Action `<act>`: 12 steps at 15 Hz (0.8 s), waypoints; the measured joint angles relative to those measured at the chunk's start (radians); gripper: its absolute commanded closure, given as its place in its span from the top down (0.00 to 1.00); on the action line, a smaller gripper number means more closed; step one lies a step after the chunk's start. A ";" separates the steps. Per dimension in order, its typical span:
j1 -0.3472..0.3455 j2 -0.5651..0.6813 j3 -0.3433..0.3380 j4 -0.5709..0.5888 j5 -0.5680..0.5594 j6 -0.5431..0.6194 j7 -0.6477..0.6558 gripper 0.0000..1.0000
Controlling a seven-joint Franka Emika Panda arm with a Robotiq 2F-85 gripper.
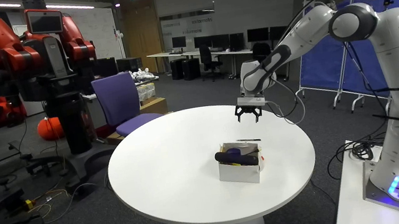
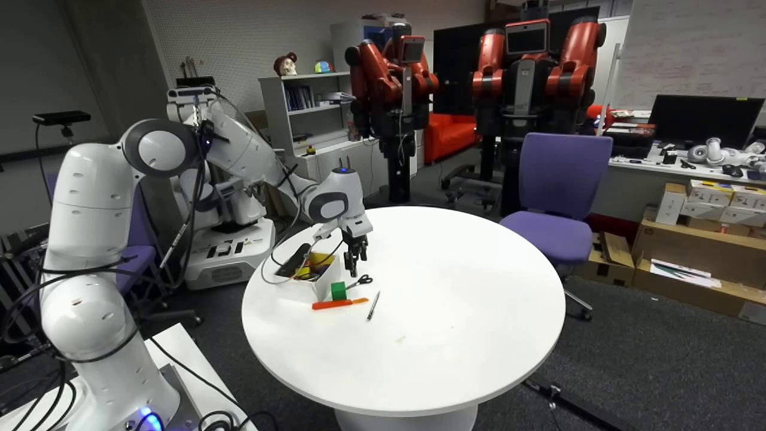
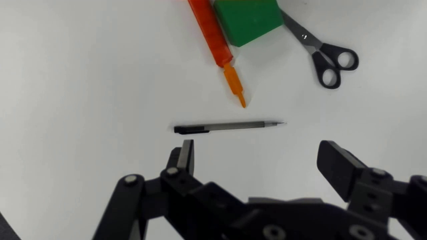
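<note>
In the white box (image 1: 238, 173) lies something purple (image 1: 233, 150).

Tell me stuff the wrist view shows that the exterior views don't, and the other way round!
Only the wrist view clearly shows the shiny screw on the scissors and the clip on the pen.

Only the exterior views show the white box, the purple chair and a big red robot.

They share the table, the scissors, the pen and the open, empty gripper.

Round white table (image 2: 455, 287) — 5 items on it: box (image 1: 238, 173), green block (image 2: 339, 291), scissors (image 3: 311, 41), red-orange stick (image 3: 218, 53), pen (image 3: 230, 126) — block beside stick.
</note>
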 measured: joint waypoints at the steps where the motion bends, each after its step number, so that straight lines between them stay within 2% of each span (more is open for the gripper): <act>1: 0.007 0.025 0.000 -0.002 -0.001 0.024 0.019 1.00; 8: 0.015 0.085 0.079 -0.002 0.100 0.057 0.020 1.00; 12: 0.022 0.110 0.098 -0.002 0.118 0.057 0.021 1.00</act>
